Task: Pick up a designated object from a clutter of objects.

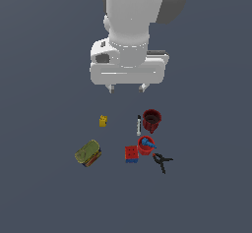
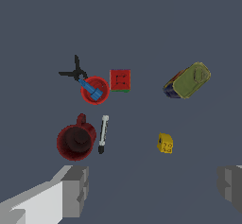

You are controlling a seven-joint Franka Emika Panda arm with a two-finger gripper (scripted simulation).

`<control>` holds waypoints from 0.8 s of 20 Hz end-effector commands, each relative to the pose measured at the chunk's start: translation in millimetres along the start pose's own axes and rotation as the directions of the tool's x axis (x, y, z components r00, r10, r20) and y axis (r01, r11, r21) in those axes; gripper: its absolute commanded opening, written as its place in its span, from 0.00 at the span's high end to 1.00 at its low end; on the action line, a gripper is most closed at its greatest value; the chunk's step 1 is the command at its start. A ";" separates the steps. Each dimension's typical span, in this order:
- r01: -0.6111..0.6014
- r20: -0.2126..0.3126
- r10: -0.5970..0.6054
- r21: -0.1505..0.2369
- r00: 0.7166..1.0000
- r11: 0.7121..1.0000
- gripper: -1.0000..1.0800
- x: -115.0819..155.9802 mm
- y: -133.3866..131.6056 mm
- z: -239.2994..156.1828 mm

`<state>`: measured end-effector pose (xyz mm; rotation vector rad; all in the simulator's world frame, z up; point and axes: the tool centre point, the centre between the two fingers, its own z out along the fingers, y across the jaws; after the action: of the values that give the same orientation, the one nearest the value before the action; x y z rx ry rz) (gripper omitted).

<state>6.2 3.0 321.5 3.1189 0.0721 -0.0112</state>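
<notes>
The bright red cup (image 1: 146,146) was small and tapered, roughly the cube's size, with a blue piece (image 1: 146,142) lying inside it and poking over the rim. It stood on the grey worktop (image 1: 44,192) just beside the red-blue cube (image 1: 131,154), with the black clamp (image 1: 162,161) close on its other side.

From the exterior view's left: one olive-green can (image 1: 88,153) standing upright, one yellow block (image 1: 103,121), the single cube, one white-black marker (image 1: 139,125), then two cups. The second, a darker maroon cup (image 1: 151,120) with a handle, showed only a dark inside.

The claw (image 1: 127,87) hung above the clutter with its fingers (image 2: 75,190) spread wide apart, gripping nothing
</notes>
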 end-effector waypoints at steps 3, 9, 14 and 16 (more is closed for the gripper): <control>0.002 0.000 -0.002 -0.001 1.000 1.000 0.04 0.3 -2.1 0.1; 0.027 0.003 -0.027 -0.010 1.000 1.000 0.04 1.3 -24.1 -2.1; 0.028 0.004 -0.028 -0.011 1.000 1.000 0.04 0.3 -25.7 -3.9; 0.030 0.004 -0.030 -0.011 1.000 0.999 0.04 1.9 -25.8 -1.4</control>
<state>6.2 28.9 324.0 3.1063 0.1174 -0.0154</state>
